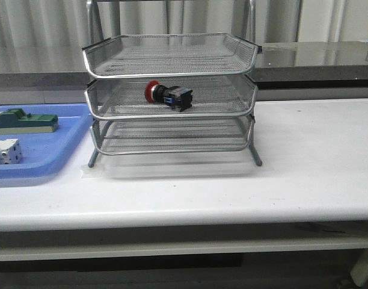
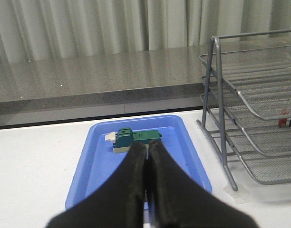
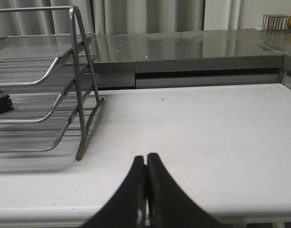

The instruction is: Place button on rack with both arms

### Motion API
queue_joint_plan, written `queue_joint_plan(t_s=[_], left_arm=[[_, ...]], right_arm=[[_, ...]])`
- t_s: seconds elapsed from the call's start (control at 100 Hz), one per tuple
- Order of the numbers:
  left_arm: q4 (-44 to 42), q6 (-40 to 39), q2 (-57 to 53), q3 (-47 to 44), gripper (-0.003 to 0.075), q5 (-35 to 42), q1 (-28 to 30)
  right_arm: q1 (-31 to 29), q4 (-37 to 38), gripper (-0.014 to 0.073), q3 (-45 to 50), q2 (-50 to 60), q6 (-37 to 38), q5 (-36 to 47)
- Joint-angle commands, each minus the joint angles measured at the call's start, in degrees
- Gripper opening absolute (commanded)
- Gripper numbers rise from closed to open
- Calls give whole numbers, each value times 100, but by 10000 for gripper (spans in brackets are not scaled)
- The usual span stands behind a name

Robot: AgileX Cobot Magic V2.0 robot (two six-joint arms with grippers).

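The button [image 1: 168,95] lies on its side in the middle tray of the rack [image 1: 170,96], near the tray's centre. Its long axis runs roughly across the rack, slightly skewed: the red head points toward the robot's left, the blue-black body toward the right. It rests on the mesh, clear of the tray rims.

The left pincer [image 2: 146,161] has its fingers pressed together and holds nothing. It hangs above the near end of the blue tray [image 2: 193,156], with the rack off to its right. A green part [image 2: 135,139] lies in that tray ahead of it; the front view also shows a white part [image 1: 5,152] there.

The right pincer [image 3: 146,175] is likewise pressed together and empty. It sits above the bare desk [image 3: 207,128], with the rack to its left and a sliver of the button visible at the frame edge [image 3: 0,103].

Neither arm appears in the front view. Both pincers are well apart from the button, one to each side of the rack. Which arm is nearer cannot be told from these views.

Judgement: the placement appears complete. The button is on the rack and both pincers are clear. If a further grasp were required, either pincer would have to enter from the front of the middle tray, beneath the top tray's rim, and close across the button's short axis.
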State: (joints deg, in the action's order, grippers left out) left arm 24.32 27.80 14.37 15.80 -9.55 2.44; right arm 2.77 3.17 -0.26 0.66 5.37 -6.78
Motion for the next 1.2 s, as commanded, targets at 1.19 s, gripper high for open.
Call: queue_joint_plan(t_s=[1.19], left_arm=[[73,-53,47,151,-20,450,2]], right_arm=[[-44,-9,-57,88,99,-17,532]])
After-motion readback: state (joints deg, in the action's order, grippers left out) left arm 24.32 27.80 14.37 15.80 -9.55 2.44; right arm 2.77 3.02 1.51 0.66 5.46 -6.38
